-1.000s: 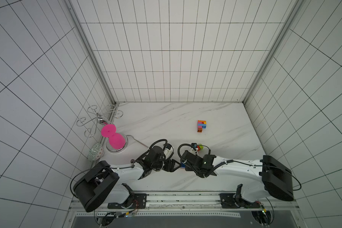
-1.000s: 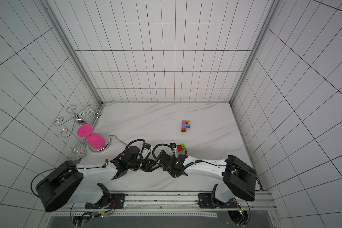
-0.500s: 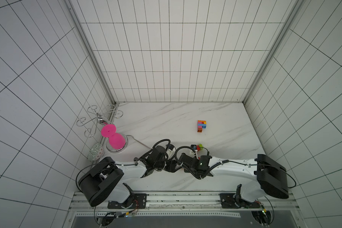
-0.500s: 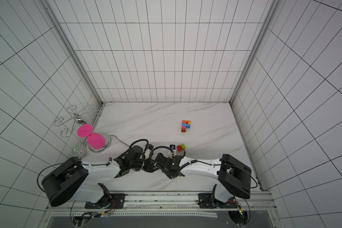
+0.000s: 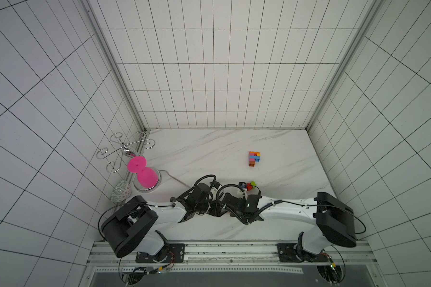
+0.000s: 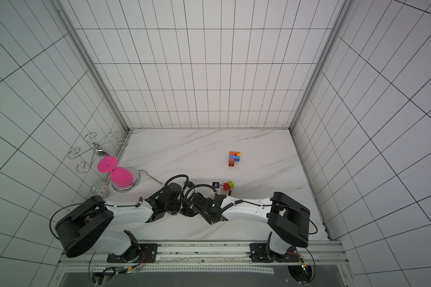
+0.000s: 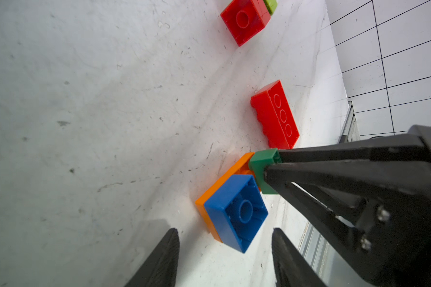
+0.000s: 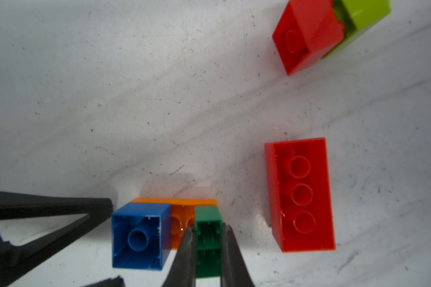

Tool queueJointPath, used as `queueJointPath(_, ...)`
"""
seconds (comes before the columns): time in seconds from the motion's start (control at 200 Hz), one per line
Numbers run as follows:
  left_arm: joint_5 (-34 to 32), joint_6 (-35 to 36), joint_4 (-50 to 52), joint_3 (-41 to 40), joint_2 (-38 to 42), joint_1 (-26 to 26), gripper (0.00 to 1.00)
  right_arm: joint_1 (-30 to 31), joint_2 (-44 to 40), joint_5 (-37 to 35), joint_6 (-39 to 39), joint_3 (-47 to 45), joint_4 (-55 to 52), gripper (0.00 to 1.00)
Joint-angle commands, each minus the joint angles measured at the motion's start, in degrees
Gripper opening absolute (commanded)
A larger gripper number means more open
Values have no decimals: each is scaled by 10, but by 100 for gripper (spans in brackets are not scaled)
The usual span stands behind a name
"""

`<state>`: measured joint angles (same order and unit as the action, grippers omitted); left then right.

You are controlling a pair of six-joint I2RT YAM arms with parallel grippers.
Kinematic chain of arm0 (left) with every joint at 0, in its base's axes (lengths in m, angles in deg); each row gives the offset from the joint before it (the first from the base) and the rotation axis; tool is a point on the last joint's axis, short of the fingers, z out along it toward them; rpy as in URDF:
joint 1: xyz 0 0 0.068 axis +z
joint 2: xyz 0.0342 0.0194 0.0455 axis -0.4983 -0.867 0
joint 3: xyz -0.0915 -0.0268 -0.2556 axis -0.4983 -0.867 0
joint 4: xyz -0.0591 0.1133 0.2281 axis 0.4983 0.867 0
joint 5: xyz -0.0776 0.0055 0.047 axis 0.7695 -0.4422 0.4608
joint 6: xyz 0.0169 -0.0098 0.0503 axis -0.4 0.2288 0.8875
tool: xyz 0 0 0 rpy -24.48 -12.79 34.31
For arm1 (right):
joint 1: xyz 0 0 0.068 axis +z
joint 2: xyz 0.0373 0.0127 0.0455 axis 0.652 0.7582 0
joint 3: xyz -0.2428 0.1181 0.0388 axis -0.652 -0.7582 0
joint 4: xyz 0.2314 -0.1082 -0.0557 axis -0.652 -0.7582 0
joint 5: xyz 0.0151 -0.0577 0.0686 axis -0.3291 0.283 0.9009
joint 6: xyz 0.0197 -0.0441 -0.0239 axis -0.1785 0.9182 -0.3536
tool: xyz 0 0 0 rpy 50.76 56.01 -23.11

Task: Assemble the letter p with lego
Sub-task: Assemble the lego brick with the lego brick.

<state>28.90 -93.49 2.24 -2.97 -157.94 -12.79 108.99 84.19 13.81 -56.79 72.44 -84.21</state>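
In the right wrist view my right gripper [image 8: 207, 227] is shut on a small dark green lego brick [image 8: 207, 216], which rests on one end of a flat orange brick [image 8: 178, 218]. A blue brick [image 8: 139, 236] sits on the orange brick's other end. My left gripper [image 7: 224, 232] is open, and the blue brick [image 7: 235, 213] lies just ahead of its tips and partly between them, with a gap on each side. In both top views the wrists [image 5: 217, 206] [image 6: 189, 206] hide these bricks. A multicoloured lego stack [image 5: 254, 158] [image 6: 234, 158] lies farther back.
A long red brick [image 8: 300, 193] lies beside the green one. A red brick joined to a lime brick [image 8: 309, 37] [image 5: 249, 185] lies beyond. A pink hourglass cup [image 5: 143, 174] on a metal dish and a wire rack [image 5: 125, 149] stand at the left wall.
Both wrists have drawn a little closer together over the near middle of the table. The left gripper's fingers have narrowed somewhat. The right gripper stays shut.
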Motion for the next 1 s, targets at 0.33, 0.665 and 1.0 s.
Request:
queueJointPath(0.33, -19, 14, 14, 17, -12, -2, 55, 3, 82, 16, -14, 62, -70, 0)
queueJointPath(0.665, -21, 14, 18, 20, -14, -1, 50, 3, 113, 28, -2, 89, -89, 0)
queueJointPath(1.0, -65, 26, 51, 7, 67, -1, 58, -3, 40, 4, 88, 135, -115, 44)
